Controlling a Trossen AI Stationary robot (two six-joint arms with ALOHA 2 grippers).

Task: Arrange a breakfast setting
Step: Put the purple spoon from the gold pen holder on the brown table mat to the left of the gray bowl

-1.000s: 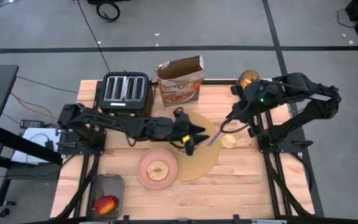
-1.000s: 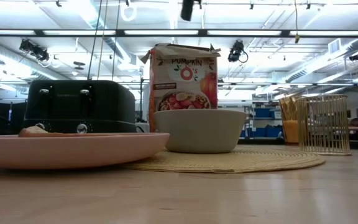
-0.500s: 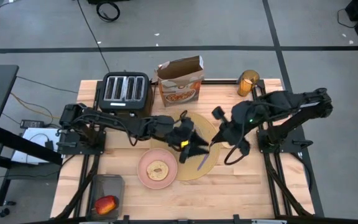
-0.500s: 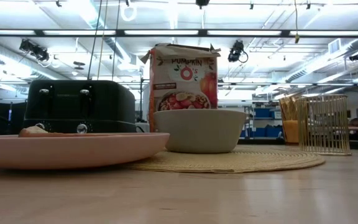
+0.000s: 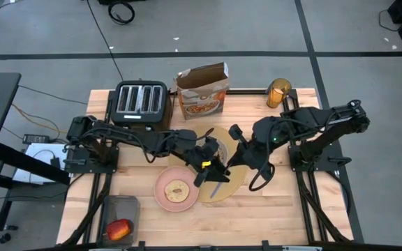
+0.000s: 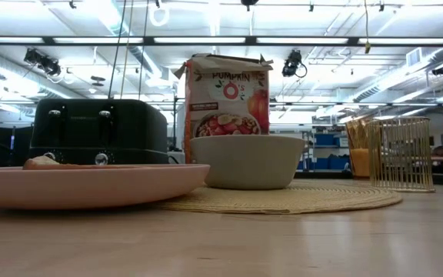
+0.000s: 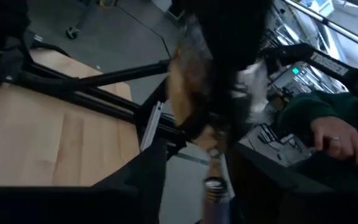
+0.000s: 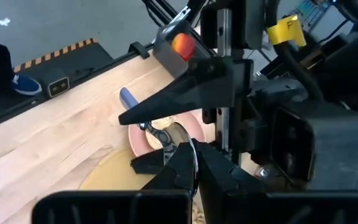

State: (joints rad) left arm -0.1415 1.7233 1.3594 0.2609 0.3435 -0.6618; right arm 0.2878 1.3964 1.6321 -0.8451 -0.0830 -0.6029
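Moved over the last second: right gripper [image 5: 229, 164], from the placemat's [image 5: 234, 183] right edge inward to above its near half, with the spoon [image 8: 143, 121] carried along. Left gripper [image 5: 208, 169] shifted slightly toward the placemat's near-left edge.

Located the red-yellow apple [image 5: 119, 229] nearest, in a dark container [image 5: 121, 208] well to the near-left of the placemat. Found the pink plate [image 5: 160, 196] overlapping the placemat's near-left edge, with the toasted bread round [image 5: 178, 189] lying on it.

Recorded the right gripper closed tight on the spoon above the placemat's near half. Saw the spoon's blue handle pointing away from those fingertips, toward the plate. Recorded the left gripper well above the placemat's middle, fingers part-way apart, one on each side of the spoon. Could not tell whether those fingers touched the spoon.

Found the grey bowl [image 6: 247, 160] standing on the placemat's far half, mostly covered by the left arm in the high view. Noted a gold wire holder [image 6: 400, 154] just off the placemat's right edge.

Located a black toaster [image 5: 140, 103] beyond the placemat to the far left, and an open cereal box [image 5: 202, 90] directly beyond its far edge. Found the amber glass [image 5: 278, 90] farthest out, at the table's [image 5: 285, 209] corner to the far right of the placemat.
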